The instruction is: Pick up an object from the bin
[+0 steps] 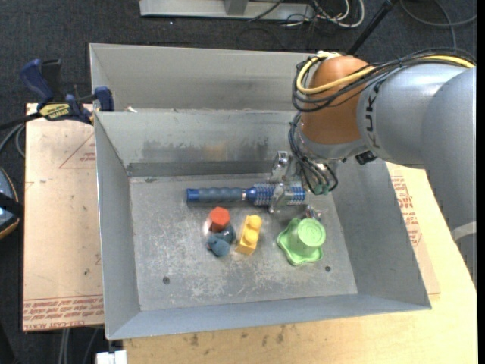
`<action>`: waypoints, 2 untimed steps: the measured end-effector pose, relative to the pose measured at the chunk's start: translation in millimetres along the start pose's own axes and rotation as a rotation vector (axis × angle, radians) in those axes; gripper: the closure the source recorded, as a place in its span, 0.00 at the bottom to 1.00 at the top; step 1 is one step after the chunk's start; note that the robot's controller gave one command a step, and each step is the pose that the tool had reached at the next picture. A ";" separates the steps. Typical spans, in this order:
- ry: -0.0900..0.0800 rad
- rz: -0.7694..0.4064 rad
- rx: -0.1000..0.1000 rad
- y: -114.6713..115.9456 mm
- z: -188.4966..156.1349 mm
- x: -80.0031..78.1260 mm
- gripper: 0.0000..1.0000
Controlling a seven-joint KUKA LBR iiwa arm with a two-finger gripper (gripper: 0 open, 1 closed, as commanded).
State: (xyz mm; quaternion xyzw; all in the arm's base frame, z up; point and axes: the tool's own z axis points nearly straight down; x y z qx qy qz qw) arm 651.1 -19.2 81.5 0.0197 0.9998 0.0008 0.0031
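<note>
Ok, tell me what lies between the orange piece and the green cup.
The camera view shows a small yellow block between the orange piece and the green cup.

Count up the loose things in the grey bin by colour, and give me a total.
Blue: 2, long brush and dark blue block
Orange-red: 1, orange-red block
Yellow: 1, yellow block
Green: 1, green cup
Total: 5
</note>
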 end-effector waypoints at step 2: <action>0.000 0.000 0.001 0.8 -119.6 -3.8 1.00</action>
